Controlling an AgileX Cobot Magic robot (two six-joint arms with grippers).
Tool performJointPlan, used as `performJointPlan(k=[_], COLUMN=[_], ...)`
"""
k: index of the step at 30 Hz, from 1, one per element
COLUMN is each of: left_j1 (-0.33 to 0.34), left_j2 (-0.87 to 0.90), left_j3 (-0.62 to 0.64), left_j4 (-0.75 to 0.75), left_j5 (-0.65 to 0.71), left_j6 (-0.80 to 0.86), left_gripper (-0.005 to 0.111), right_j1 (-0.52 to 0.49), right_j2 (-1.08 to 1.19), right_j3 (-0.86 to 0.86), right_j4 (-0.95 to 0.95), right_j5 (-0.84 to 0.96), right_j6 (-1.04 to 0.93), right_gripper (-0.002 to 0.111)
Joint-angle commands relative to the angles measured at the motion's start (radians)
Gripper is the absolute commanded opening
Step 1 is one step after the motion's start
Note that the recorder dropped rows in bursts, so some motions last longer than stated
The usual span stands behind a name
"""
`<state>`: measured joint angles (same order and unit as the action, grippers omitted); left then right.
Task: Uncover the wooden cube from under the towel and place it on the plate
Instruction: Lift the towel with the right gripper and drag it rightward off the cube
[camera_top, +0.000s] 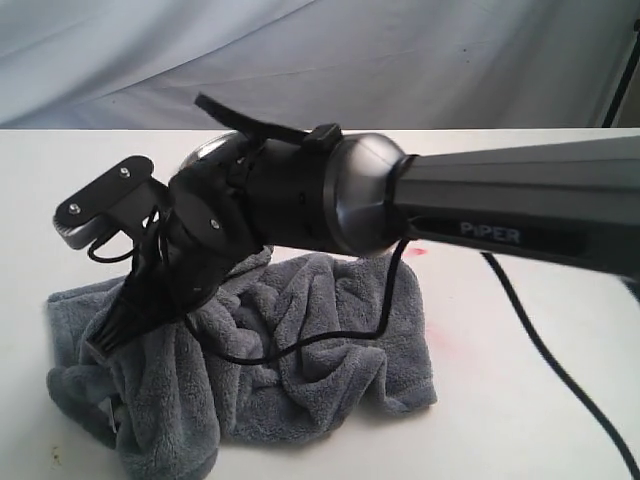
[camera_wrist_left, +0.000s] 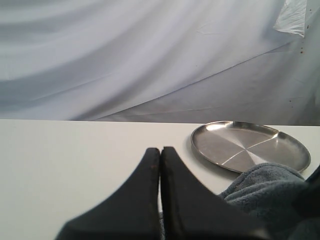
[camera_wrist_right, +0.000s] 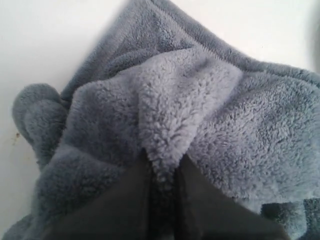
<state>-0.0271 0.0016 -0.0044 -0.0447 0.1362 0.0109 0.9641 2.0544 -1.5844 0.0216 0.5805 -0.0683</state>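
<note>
The dark grey towel lies crumpled on the white table at the left. My right arm reaches across from the right, and the right gripper points down at the towel's left end. In the right wrist view the right gripper is shut on a raised fold of the towel. The silver plate stands behind the towel; only a sliver of the plate shows past the arm. The left gripper is shut on nothing, well above the table near the plate. The wooden cube is hidden.
A black cable runs across the table at the right, and a thinner cable loop hangs over the towel. A faint pink stain marks the table right of the towel. A pale cloth backdrop closes the far side.
</note>
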Motion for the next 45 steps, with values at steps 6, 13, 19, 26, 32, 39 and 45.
performJointPlan(k=[6,13,19,26,32,39,45], left_j1=[-0.001,-0.001,-0.001,-0.001,-0.001,-0.001,-0.001], left_j2=[-0.002,-0.002,-0.002,-0.002,-0.002,-0.002,-0.002], left_j3=[0.004,0.004,0.004,0.004,0.004,0.004,0.004], left_j4=[0.001,0.001,0.001,0.001,0.001,0.001,0.001], left_j5=[-0.001,-0.001,-0.001,-0.001,-0.001,-0.001,-0.001], left_j6=[-0.003,-0.003,-0.001,-0.001,-0.003,-0.003,-0.001], left_gripper=[0.001,0.001,0.001,0.001,0.001,0.001,0.001], right_j1=[-0.008,-0.024,-0.026,-0.081,-0.140,-0.206,-0.235], right_j2=[-0.227,-0.380,-0.411,-0.433,-0.495,-0.511,-0.511], right_j3=[0.005,0.005,0.005,0.005,0.058,0.282,0.479], right_j4=[-0.040,-0.133,-0.276,-0.338,-0.353,-0.335,-0.321], right_j5=[0.034,0.077,0.226,0.401,0.445,0.334,0.137], right_j6=[0.017,0.085,0.137,0.170,0.191,0.227,0.302], right_gripper=[0.000,0.000,0.000,0.000,0.000,0.000,0.000])
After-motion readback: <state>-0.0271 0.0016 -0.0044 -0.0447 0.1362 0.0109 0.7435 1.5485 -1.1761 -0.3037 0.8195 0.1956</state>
